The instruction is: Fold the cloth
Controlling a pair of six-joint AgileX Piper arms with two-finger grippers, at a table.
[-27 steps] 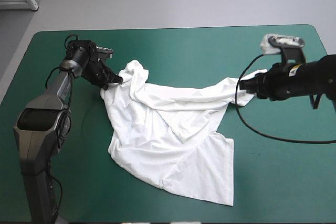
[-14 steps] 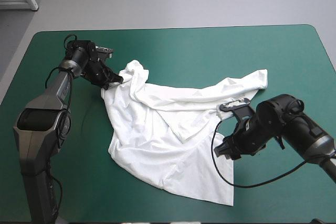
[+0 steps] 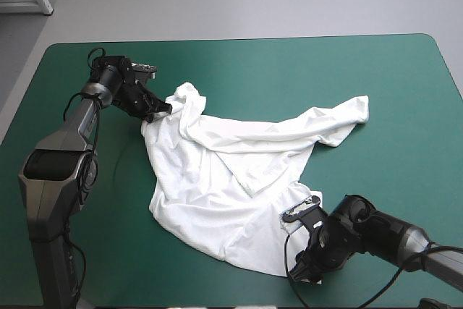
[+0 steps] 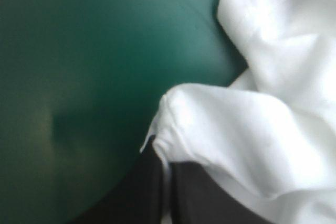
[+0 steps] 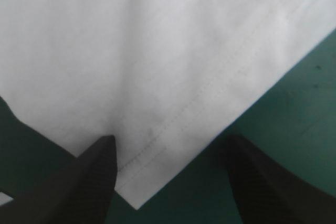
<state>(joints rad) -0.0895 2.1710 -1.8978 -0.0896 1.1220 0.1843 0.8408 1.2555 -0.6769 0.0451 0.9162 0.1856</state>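
- The left gripper (image 3: 158, 109) is closed on a bunched edge of the T-shirt (image 3: 231, 171) toward the far left corner of the counter (image 3: 376, 77). Its wrist view shows white fabric pinched between the black fingers.
- Judged purpose: this grip anchors one end so the garment can be drawn out straight.
- The right gripper (image 5: 169, 148) stands part open and holds nothing. Its fingers straddle a stitched hem corner (image 5: 157, 182) near the counter's near edge, apparently lined up for a pinch.
- The T-shirt lies across the middle of the counter, partly spread. Long ridges run from the anchored end toward the right edge; the near panel lies smoother.
- Folding proper appears not yet begun.
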